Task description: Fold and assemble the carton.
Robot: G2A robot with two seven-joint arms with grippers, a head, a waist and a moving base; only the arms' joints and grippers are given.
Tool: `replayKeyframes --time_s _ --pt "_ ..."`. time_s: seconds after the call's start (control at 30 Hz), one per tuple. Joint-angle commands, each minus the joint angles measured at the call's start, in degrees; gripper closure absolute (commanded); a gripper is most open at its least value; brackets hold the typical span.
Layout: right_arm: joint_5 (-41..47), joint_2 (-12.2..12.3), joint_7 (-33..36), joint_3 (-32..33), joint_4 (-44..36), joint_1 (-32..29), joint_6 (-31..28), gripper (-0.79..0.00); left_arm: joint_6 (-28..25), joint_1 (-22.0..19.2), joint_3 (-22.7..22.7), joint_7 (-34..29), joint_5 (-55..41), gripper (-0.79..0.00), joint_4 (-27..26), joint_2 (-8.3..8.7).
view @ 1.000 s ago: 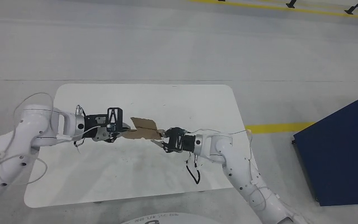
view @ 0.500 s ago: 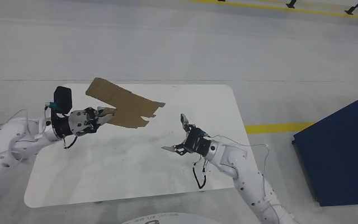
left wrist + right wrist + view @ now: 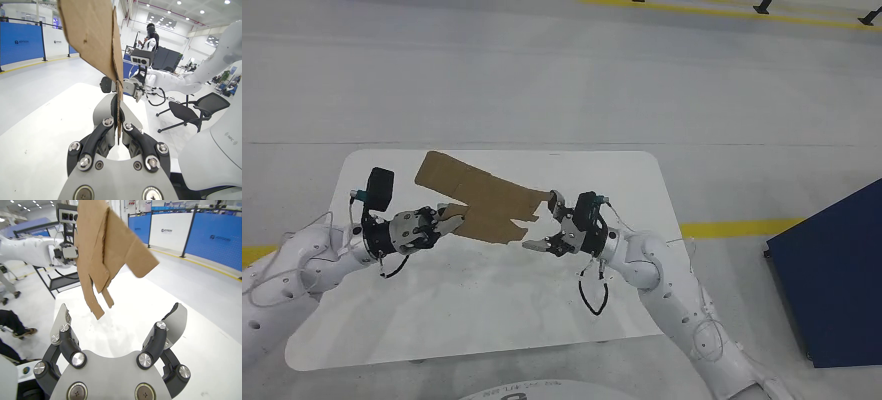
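Note:
A flattened brown carton (image 3: pixel 482 197) hangs in the air above the white table (image 3: pixel 622 180), slanting up toward the far left. My left gripper (image 3: pixel 449 217) is shut on its near left edge; in the left wrist view the cardboard (image 3: pixel 94 34) stands upright out of the clamped gripper (image 3: pixel 118 113). My right gripper (image 3: pixel 546 221) is open just off the carton's right flaps, with nothing between its fingers. In the right wrist view the carton (image 3: pixel 105 253) dangles beyond the spread gripper (image 3: pixel 121 311), apart from both fingertips.
The table's front half (image 3: pixel 462 310) lies bare beneath both arms. A dark blue box (image 3: pixel 842 270) stands on the floor to the right. A black office chair (image 3: pixel 194 111) stands off the table's side in the left wrist view.
A second ago both grippers held the carton low over the table. The right one let go and opened; the left lifted the carton, and the right gripper has now closed in on its right flaps.

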Motion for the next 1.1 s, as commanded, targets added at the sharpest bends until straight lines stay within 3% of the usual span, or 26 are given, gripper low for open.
replayKeyframes --time_s 0.0,0.1,0.2,0.23,0.4,0.53,0.57,0.6,0.63,0.83,1.07 --pt "5.7 0.1 3.6 -0.8 2.4 2.4 -5.1 -0.785 0.0 -0.9 1.8 2.0 1.3 0.000 0.5 0.18" --pt "11.9 0.3 6.9 -2.7 5.0 5.0 -10.1 -0.785 0.0 -2.2 4.4 5.1 3.0 0.000 1.0 0.43" --pt "16.7 0.7 10.0 -4.2 6.8 7.5 -10.1 -0.388 0.0 -3.6 7.4 8.4 4.4 0.000 1.7 0.64" --pt "18.3 0.8 10.8 -4.9 7.1 8.0 -10.1 -0.348 0.0 -4.1 8.5 9.3 4.9 0.000 2.0 0.71" --pt "23.7 1.6 14.1 -7.2 7.4 10.1 -10.1 0.000 0.0 -6.9 13.6 14.4 7.1 0.000 3.9 0.90" --pt "26.1 2.4 15.7 -8.5 6.7 10.8 -10.1 0.000 0.0 -9.2 17.1 17.9 9.2 0.000 5.3 0.96" --pt "26.5 2.6 16.1 -8.8 6.6 11.0 -10.1 0.000 0.0 -9.7 17.9 18.8 9.8 -0.126 5.6 1.00" --pt "26.8 2.8 16.4 -9.1 6.4 11.1 -10.1 0.000 0.0 -10.3 18.7 19.6 10.5 -0.529 6.0 1.07" --pt "27.0 3.0 16.6 -9.4 6.3 11.2 -10.1 0.000 0.0 -10.8 19.4 20.5 11.2 -0.785 6.3 1.14" --pt "27.6 4.0 16.4 -10.5 6.1 11.7 -10.1 0.000 0.0 -13.3 23.7 27.0 14.8 -0.785 8.7 1.74" --pt "26.9 5.0 15.3 -11.5 5.9 11.9 -10.1 0.000 0.0 -14.6 26.0 27.0 11.9 -0.785 8.8 2.28"
